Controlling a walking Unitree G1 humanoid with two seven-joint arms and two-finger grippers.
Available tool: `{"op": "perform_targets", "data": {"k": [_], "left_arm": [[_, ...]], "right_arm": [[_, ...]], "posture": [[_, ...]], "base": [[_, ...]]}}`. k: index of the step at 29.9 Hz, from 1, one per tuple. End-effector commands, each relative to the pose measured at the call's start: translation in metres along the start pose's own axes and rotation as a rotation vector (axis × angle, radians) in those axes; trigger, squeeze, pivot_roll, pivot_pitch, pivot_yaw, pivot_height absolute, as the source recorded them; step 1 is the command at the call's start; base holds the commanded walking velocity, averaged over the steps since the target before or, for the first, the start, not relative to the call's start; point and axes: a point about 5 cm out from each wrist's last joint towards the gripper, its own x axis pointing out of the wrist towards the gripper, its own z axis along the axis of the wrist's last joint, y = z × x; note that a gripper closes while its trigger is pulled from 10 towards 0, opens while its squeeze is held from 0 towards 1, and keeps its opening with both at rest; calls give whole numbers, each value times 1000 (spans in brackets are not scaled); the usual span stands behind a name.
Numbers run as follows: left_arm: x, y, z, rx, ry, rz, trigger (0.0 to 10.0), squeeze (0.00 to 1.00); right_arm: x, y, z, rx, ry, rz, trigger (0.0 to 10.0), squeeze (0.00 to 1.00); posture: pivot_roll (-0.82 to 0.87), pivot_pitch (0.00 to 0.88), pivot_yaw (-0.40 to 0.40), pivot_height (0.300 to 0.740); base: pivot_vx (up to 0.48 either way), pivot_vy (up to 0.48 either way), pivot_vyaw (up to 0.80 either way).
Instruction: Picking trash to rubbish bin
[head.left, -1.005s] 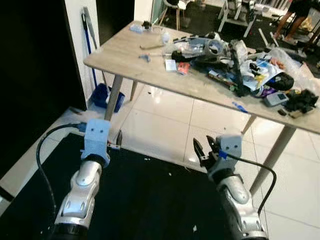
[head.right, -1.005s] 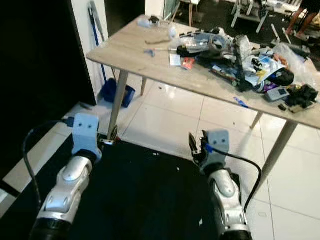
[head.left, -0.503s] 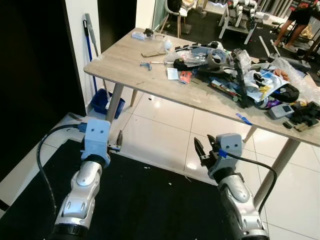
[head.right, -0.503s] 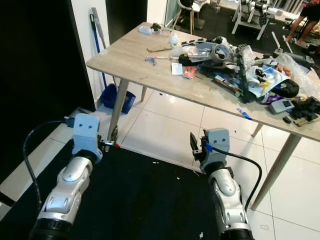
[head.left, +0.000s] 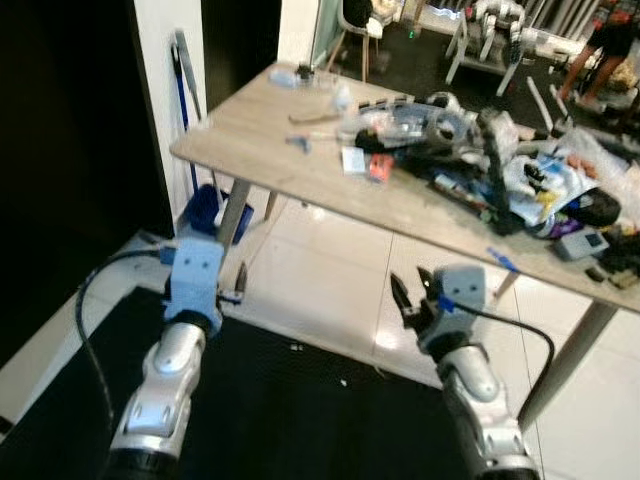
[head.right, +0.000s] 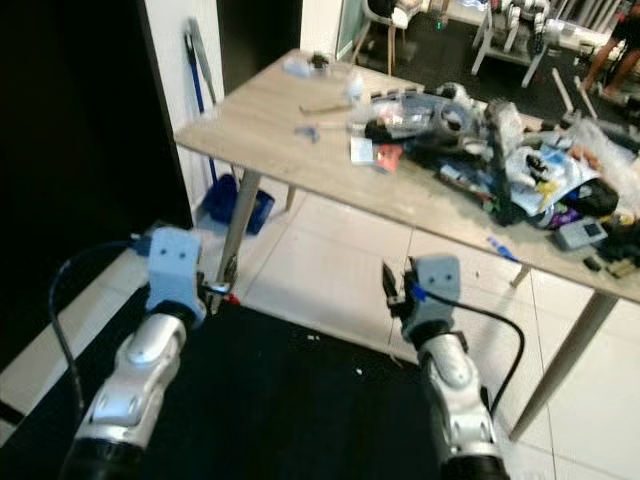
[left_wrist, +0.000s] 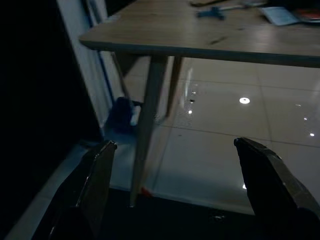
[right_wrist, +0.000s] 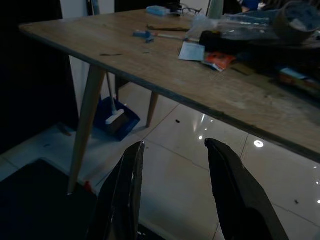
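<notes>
- Left hand (left_wrist: 175, 185): held above the edge of the black mat (head.left: 300, 410), fingers (left_wrist: 90, 185) spread wide, nothing between them, aimed at the near desk leg (left_wrist: 147, 115).
- Right hand (right_wrist: 172, 192): raised over the white tiled floor (head.left: 320, 270) in front of the desk (head.left: 250, 120), fingers (right_wrist: 122, 195) apart, nothing gripped.
- Trash heap (head.left: 500, 165): wrappers, bags and dark items piled on the far right part of the desk; scattered scraps (head.left: 360, 162) nearer the middle.
- Blue dustpan (right_wrist: 117, 117): on the floor beside the wall, behind the desk leg, with a broom handle (head.left: 185, 80) leaning upright above it.
- Small white specks (head.left: 296, 348) on the mat between both arms.
</notes>
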Motion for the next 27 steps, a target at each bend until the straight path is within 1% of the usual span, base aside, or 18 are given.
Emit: {"op": "perform_targets", "data": {"k": [1, 5, 8, 27], "left_arm": [[-1, -4, -5, 7, 16, -18, 10000, 0], [-1, -4, -5, 9, 15, -18, 10000, 0], [-2, -4, -5, 9, 16, -17, 10000, 0], [-1, -3, -4, 10, 15, -17, 10000, 0]], "right_arm": [[-4, -6, -5, -8, 27, -16, 10000, 0], [-4, -6, -5, -1, 31, -15, 10000, 0], [-4, -3, -5, -25, 27, 8, 10000, 0], [-3, -4, -2, -46, 15, -20, 10000, 0]], "posture": [[-15, 91, -104, 740], [-15, 91, -104, 740], [-15, 91, -104, 740], [-12, 106, -104, 740]], "base": [[300, 0, 0], [302, 0, 0], [303, 0, 0], [301, 0, 0]]}}
